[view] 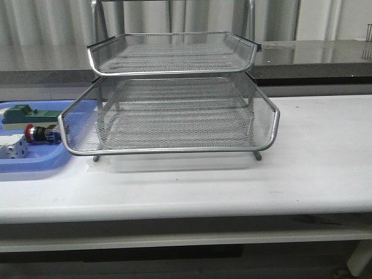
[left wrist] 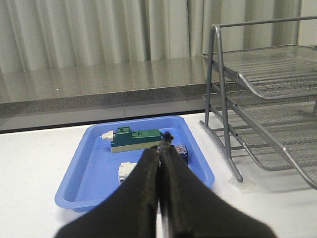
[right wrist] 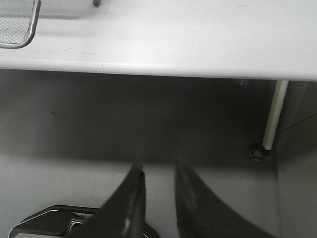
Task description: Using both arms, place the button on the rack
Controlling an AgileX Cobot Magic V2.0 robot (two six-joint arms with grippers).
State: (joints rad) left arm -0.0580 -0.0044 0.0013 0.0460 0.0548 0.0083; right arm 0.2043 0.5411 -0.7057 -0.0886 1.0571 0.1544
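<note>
The button (view: 40,134) lies on its side in the blue tray (view: 35,164) at the table's left, red head pointing left. The two-tier wire rack (view: 174,110) stands at the table's middle. Neither arm shows in the front view. In the left wrist view my left gripper (left wrist: 163,147) is shut and empty, above the tray (left wrist: 94,173). Its fingers hide most of the button, and only the blue rear block (left wrist: 182,151) shows. My right gripper (right wrist: 159,169) is open with a narrow gap and empty, below the table's front edge and facing the floor.
A green block (view: 26,114) and a white block (view: 14,150) share the tray with the button; both show in the left wrist view, green (left wrist: 136,139) and white (left wrist: 126,171). A rack corner (right wrist: 20,25) and a table leg (right wrist: 274,115) show in the right wrist view.
</note>
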